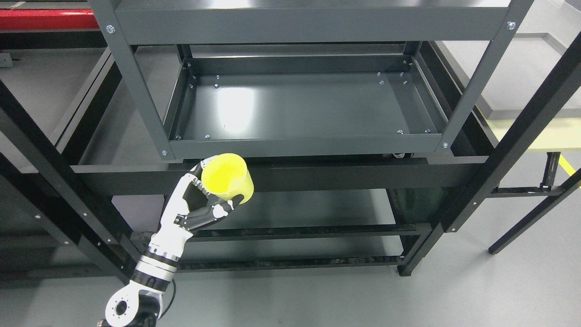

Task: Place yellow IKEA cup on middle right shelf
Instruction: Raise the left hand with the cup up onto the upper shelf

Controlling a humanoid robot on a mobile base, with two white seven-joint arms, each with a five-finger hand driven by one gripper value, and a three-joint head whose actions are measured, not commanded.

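While the left arm rose from the lower left corner of the head view, its left robot hand point(206, 200) was closed around the yellow cup point(227, 178). The fingers point(218, 211) curled under and around the cup's lower side, and another finger hooked along its upper left rim, so the cup sat at the upper right end of the hand, gripped from the left and from below. The cup was tilted, its open mouth turned up toward the camera, and its smooth outer wall showed at its lower right.

The cup was held in the air in front of the dark grey shelf unit point(136, 81). It overlapped the black crossbar point(363, 175) running left to right below the grey middle shelf point(308, 106), and its rim reached just under that shelf's front edge, near the front left corner. It rested on no shelf. The middle shelf's tray, with raised walls on all sides, showed bright reflections toward its left half; its right half lay well apart from the cup.

Below the crossbar a lower shelf point(295, 209) was visible, with the grey floor point(499, 281) beyond the front right post. A red strip point(45, 20) crossed the top left corner of the view.
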